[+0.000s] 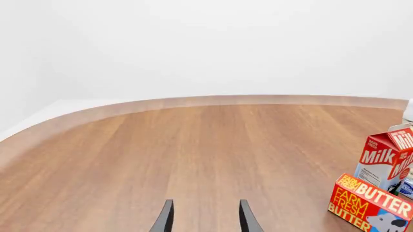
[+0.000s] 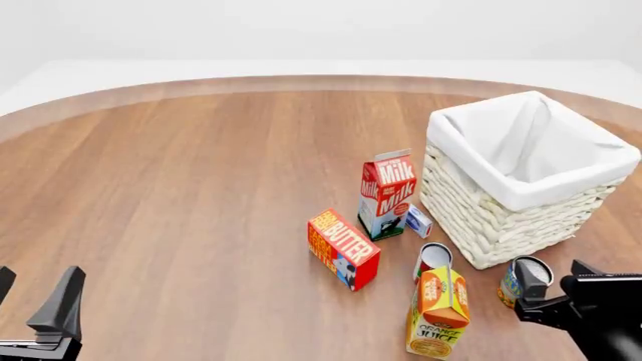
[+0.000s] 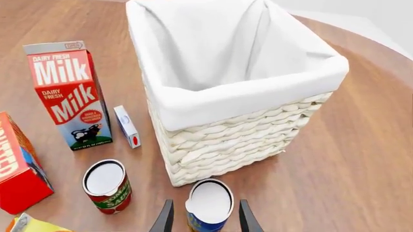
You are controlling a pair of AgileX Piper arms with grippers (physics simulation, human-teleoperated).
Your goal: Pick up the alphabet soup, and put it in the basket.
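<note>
While gripped by nothing yet, small blue-and-yellow alphabet soup can (image 3: 209, 207) upright beside front wall of large square cream wicker basket with white cloth lining (image 2: 522, 203), long axis vertical, pale top up.

By size, all placed from basket:
- Basket: one, open and unfilled.
- Red-and-white milk carton (image 2: 386, 194): one, upright, just left.
- Orange juice carton (image 2: 437, 313): one, near front-left corner, nearer camera.
- Red butter box (image 2: 343, 249): one, farther left, on its side.
- Cans: two; alphabet soup plus red-labelled can (image 3: 106, 186) just left of it.
- Small white-and-blue box (image 2: 419, 221): one, against left wall.

Right gripper (image 3: 202, 218) spread, fingers flanking soup can on both sides, apparently not pressing. Clearly nearer arm. Left gripper (image 1: 202, 217) spread too, holding nothing, well apart to left over bare wooden table (image 1: 193, 150).
</note>
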